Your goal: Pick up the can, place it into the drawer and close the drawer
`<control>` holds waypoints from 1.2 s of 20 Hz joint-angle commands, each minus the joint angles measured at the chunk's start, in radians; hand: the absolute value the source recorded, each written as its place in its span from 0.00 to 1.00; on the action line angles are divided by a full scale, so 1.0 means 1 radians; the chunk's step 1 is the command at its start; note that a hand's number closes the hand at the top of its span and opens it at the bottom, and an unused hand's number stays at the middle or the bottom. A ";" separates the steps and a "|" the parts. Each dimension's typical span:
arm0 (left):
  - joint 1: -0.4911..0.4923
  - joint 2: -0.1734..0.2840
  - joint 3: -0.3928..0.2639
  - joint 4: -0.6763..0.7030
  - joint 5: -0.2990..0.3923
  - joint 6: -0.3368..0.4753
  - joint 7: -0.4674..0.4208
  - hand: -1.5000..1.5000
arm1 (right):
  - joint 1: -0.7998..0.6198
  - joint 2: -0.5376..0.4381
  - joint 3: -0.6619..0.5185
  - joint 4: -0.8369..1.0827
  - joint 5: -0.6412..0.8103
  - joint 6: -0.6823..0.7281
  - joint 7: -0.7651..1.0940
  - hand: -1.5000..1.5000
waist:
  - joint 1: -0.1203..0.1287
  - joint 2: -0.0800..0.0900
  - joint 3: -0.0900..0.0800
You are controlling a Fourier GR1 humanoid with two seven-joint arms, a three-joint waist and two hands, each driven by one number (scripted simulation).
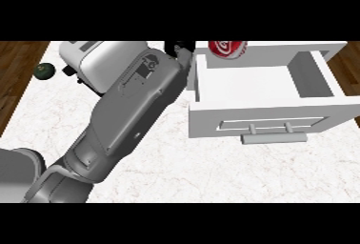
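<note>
Spanning the marble bench [211, 171], your left forearm [130, 105] reaches to the far edge beside the open white drawer [309, 102]. The drawer stands pulled out, its handle [274, 138] toward you. The left hand [181, 49] is mostly hidden at the frame's top; you cannot tell its fingers' state. The red can [228, 48] sits at the drawer's rear rim, partly cropped. Judgement: placing step in hand; next, confirm release, then push the front shut.
</note>
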 commanded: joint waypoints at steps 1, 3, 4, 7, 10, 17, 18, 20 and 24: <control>-0.093 0.000 -0.025 0.080 0.059 0.022 -0.009 1.00 | 0.046 0.012 -0.015 -0.019 -0.040 0.025 0.004 0.00 | -0.009 -0.001 0.000; -0.090 0.000 -0.072 0.090 0.112 0.054 -0.020 1.00 | 0.008 -0.041 -0.025 -0.058 -0.079 -0.018 0.062 0.00 | -0.010 0.000 0.000; -0.081 0.000 -0.076 0.154 0.130 0.024 -0.094 1.00 | -0.031 -0.014 0.026 -0.045 0.000 -0.029 0.055 0.00 | -0.015 0.006 0.000; -0.106 0.000 -0.127 0.174 0.190 0.034 -0.088 1.00 | -0.015 -0.015 -0.017 -0.004 -0.003 -0.002 0.006 0.00 | -0.023 0.005 0.001; -0.155 0.000 -0.134 0.213 0.220 0.057 -0.071 1.00 | 0.005 -0.001 -0.003 -0.016 -0.024 0.020 0.018 0.00 | -0.018 0.003 0.001; -0.174 0.000 -0.232 0.298 0.315 0.067 -0.115 1.00 | -0.042 -0.011 0.028 -0.025 -0.009 -0.031 0.048 0.00 | -0.036 0.011 0.001; -0.158 0.000 -0.254 0.286 0.344 0.090 -0.138 1.00 | -0.075 -0.013 0.047 -0.042 0.027 -0.054 0.056 0.00 | -0.045 0.014 0.001; -0.169 0.000 -0.320 0.269 0.366 0.134 -0.118 1.00 | -0.094 -0.027 0.042 -0.014 0.024 -0.052 0.051 0.00 | -0.049 0.012 0.002; -0.151 0.000 -0.334 0.323 0.383 0.132 -0.173 0.00 | -0.057 -0.008 0.035 -0.006 0.048 -0.011 0.023 0.00 | -0.051 0.014 0.002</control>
